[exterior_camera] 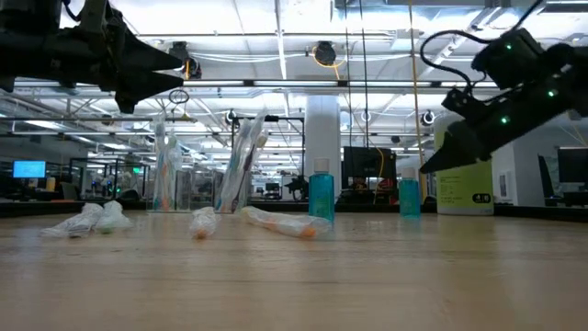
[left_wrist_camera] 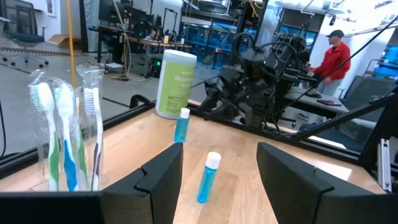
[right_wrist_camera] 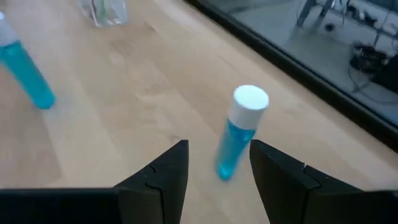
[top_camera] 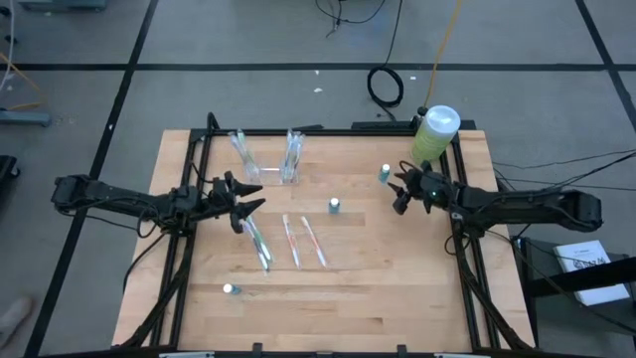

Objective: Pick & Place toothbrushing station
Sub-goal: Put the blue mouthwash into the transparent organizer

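Standing by the table, the main risk I saw was at the right gripper (right_wrist_camera: 214, 165): jaws apart and empty, hanging just over a small blue bottle (right_wrist_camera: 239, 130) with a white cap. That bottle was tall, thin and round, so a finger brushing it off-centre would likely tip it and send it rolling across the smooth wooden table (top_camera: 397, 298). A second blue bottle (top_camera: 335, 206) stood nearby in the middle of the table, and a third (top_camera: 231, 289) sat near the front edge.

The left gripper (top_camera: 248, 206) was also spread and holding nothing, raised above the loose wrapped toothbrushes (top_camera: 298, 242). The wrappers looked like slick crinkly film, so I'd expect them to slide or deform under a pinch.

The toothbrushing station (top_camera: 290, 159) sat toward the back of the table, left of centre: clear, thin-walled tall cups with brushes standing inside. Top-heavy and light, I'd guess; a sideways nudge from either arm could topple it. From above I couldn't tell whether the two clear holders were joined or separate.

The big green bottle (top_camera: 434, 134) at the back right corner looked stable.
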Tool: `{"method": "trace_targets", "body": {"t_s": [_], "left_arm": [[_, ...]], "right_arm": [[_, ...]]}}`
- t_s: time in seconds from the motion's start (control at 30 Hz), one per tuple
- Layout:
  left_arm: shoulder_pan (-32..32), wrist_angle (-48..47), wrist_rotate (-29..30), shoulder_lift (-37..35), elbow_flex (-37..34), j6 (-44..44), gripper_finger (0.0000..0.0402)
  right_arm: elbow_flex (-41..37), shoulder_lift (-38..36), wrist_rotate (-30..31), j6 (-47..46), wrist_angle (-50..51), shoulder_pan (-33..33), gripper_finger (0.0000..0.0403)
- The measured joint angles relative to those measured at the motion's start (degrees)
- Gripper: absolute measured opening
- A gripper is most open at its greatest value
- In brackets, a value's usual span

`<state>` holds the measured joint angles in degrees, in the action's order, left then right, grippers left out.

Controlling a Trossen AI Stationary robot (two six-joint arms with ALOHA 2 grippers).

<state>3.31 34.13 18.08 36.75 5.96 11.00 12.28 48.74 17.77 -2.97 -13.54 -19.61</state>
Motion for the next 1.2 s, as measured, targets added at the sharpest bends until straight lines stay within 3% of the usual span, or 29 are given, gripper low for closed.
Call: {"method": "trace_targets", "body": {"t_s": [0.3, 0.57, 1.2], "left_arm": [[-0.06, -0.04, 0.03, 0.00, 0.00, -0.48, 0.0212], [-0.06, -0.07, 0.25, -0.01, 0.00, -0.60, 0.0212], [-0.06, -0.06, 0.44, -0.02, 0.00, -1.64, 0.0212]], "right_arm": [[-7.52, 2.94, 1.59, -1.80, -9.27, -0.95, 0.0172], [-7.81, 7.22, 1.48, -0.65, -16.27, -1.01, 0.0217], [-6.17, 27.86, -0.09, -0.73, -33.55, -4.77, 0.0231]]}}
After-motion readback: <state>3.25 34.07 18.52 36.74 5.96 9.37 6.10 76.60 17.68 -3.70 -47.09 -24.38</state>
